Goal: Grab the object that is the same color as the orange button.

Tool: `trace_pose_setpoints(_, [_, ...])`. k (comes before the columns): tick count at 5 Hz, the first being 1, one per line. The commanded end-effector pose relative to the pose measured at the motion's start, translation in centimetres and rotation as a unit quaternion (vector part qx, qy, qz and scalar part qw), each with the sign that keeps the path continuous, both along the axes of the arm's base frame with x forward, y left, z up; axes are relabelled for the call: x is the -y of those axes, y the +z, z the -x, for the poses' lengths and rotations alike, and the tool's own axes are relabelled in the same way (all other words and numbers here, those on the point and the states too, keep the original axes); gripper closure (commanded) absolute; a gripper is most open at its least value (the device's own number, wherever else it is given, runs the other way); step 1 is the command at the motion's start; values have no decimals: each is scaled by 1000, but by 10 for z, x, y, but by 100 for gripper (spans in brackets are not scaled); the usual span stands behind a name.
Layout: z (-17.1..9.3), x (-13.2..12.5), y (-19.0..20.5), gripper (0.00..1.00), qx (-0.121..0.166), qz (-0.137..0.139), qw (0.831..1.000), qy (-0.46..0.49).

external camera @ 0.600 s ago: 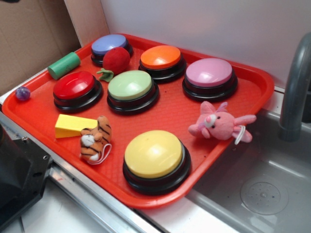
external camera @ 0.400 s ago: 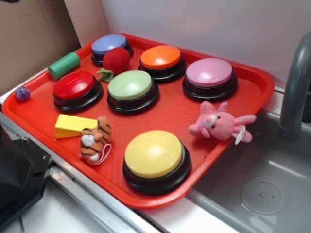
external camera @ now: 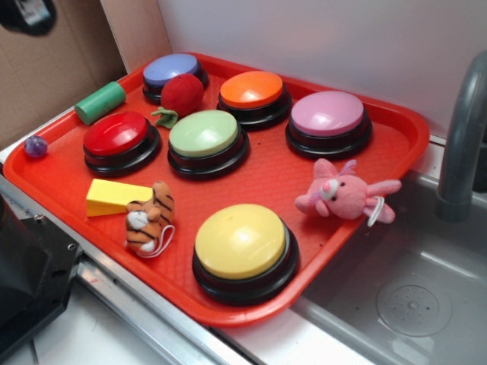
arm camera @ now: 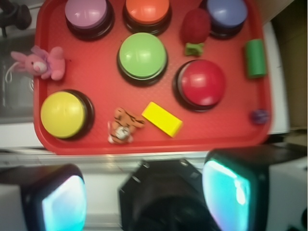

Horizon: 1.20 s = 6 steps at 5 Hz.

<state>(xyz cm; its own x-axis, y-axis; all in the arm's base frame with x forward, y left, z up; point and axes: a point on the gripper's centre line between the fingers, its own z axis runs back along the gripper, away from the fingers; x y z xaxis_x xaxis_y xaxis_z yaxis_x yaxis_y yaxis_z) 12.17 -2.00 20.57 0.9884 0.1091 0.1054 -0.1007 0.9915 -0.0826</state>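
Note:
The object, a small striped plush tiger (external camera: pixel 150 217) (arm camera: pixel 125 126), lies near the front edge of the red tray (external camera: pixel 274 179) (arm camera: pixel 96 72), between a yellow wedge and a yellow button. The orange button (external camera: pixel 252 90) (arm camera: pixel 147 9) stands in the tray's back row. My gripper (arm camera: pixel 144 195) hangs high above the counter in front of the tray, well short of the tiger. It is open, its cyan pads (arm camera: pixel 226 187) wide apart with nothing between them. In the exterior view only a dark part of the gripper (external camera: pixel 27 14) shows, at the top left corner.
The yellow wedge (external camera: pixel 114 196) touches the tiger's left side. A pink bunny (external camera: pixel 342 192) lies at the tray's right edge. Red (external camera: pixel 116 134), green (external camera: pixel 204 133), pink (external camera: pixel 327 114), blue (external camera: pixel 171 70) and yellow (external camera: pixel 240 242) buttons fill the tray. A sink (external camera: pixel 411 304) and faucet (external camera: pixel 464 137) are to the right.
A dark part of the gripper has come into the exterior view at the top left corner. Nothing on the tray has moved.

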Motion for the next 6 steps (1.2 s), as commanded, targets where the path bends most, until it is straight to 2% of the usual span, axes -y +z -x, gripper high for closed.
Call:
trace_pose_setpoints(1, [-27, 8, -49, 0, 3, 23, 994, 110])
trace_pose_setpoints(2, [-40, 9, -71, 0, 19, 37, 988, 147])
trace_pose_setpoints(3, [-51, 12, -97, 0, 8, 69, 979, 192])
trace_pose_setpoints(4, [-58, 21, -128, 0, -20, 94, 976, 197])
trace_pose_setpoints(6, [-55, 40, -161, 0, -53, 108, 972, 203])
